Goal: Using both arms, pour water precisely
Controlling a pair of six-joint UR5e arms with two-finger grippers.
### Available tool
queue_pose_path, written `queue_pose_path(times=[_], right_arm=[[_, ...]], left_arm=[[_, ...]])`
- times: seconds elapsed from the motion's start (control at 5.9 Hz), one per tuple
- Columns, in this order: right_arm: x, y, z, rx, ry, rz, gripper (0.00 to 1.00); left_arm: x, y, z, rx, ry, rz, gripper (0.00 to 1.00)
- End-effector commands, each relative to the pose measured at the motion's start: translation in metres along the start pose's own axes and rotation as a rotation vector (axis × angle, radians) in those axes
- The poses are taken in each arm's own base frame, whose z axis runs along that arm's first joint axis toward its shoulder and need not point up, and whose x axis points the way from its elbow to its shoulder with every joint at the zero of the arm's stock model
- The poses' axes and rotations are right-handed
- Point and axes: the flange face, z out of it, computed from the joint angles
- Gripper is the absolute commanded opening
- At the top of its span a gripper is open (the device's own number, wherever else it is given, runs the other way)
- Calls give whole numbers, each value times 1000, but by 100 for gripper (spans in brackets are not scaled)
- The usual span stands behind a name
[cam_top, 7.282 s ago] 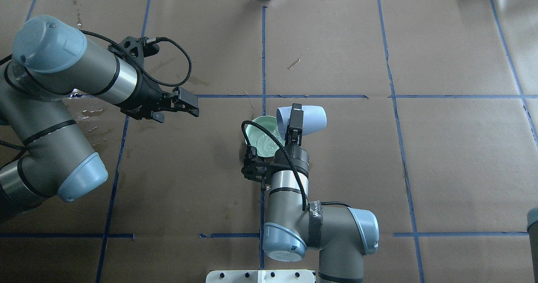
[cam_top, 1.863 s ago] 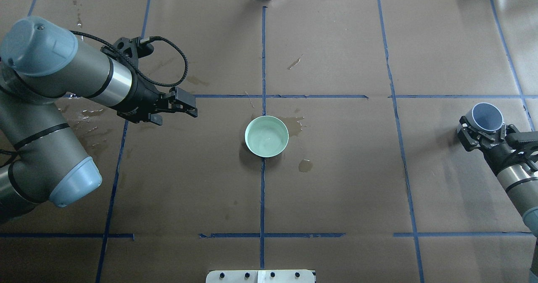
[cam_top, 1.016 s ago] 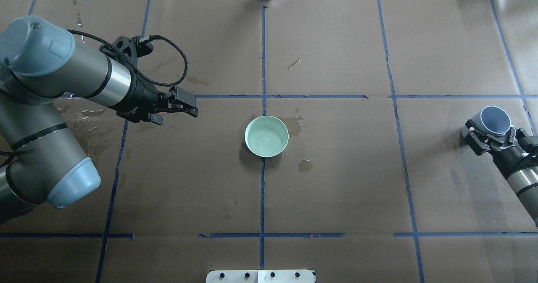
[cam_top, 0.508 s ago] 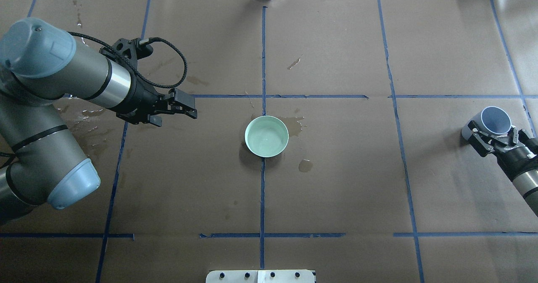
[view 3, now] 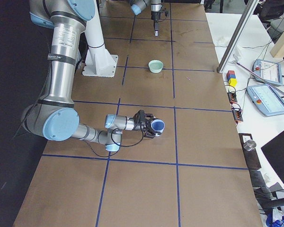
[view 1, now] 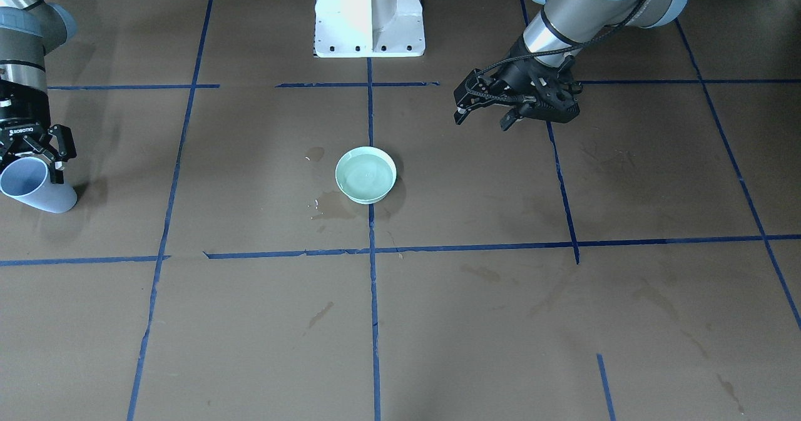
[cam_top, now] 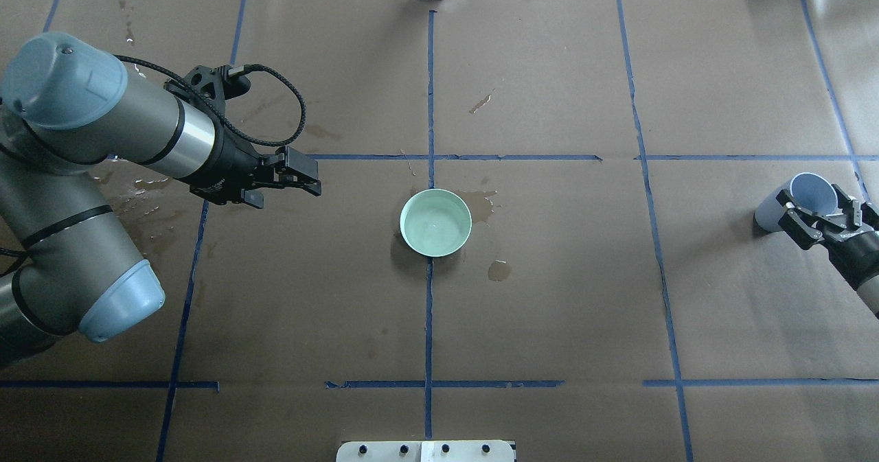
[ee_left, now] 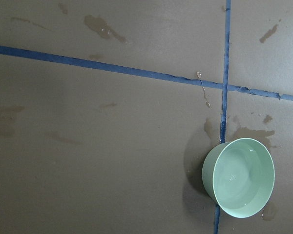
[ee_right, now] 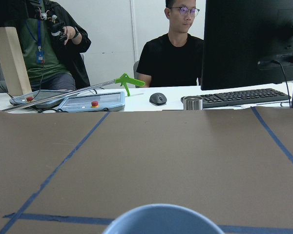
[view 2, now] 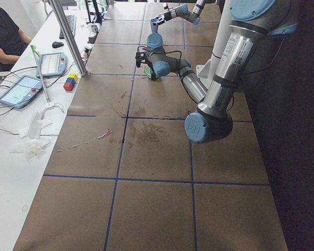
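Observation:
A mint-green bowl [cam_top: 436, 204] stands mid-table, also in the front view [view 1: 366, 192] and the left wrist view [ee_left: 210, 175]. The water [ee_left: 241, 175] shows in it as a faint glossy sheen. My left gripper [cam_top: 307, 177] hovers left of the bowl, open and empty; it also shows in the front view [view 1: 483, 119]. A pale blue cup [cam_top: 790, 201] stands upright at the table's far right. My right gripper [cam_top: 824, 218] is open, its fingers either side of the cup's rim [ee_right: 161, 219]. The front view shows this cup [view 1: 44, 196] below the right gripper [view 1: 31, 157].
Small puddles lie beside the bowl [cam_top: 499, 270] and a wet patch lies under the left arm [cam_top: 141, 194]. The white pedestal [view 1: 369, 14] stands at the robot's edge. Operators, a keyboard and control tablets [ee_right: 93, 101] are beyond the table's far edge.
Earlier the right gripper tipped the blue cup over the bowl, then carried it to the far right. In the last half second that gripper drew back while the cup stayed. The left arm barely shifted.

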Motion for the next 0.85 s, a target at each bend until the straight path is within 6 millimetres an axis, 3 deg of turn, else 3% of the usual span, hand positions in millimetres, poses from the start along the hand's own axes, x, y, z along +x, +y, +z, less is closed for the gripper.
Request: queue_pose_path(times=[0.0, 0.51, 0.68], right_arm=[[0, -21, 4, 3, -22, 19, 100], [24, -61, 13, -32, -44, 14, 100], [48, -85, 15, -72, -54, 5, 100]], left_arm=[[0, 0, 1, -1, -2, -1, 100], [-3, -1, 6, 13, -15, -4, 100], [-1, 4, 14, 14, -23, -1, 100]])
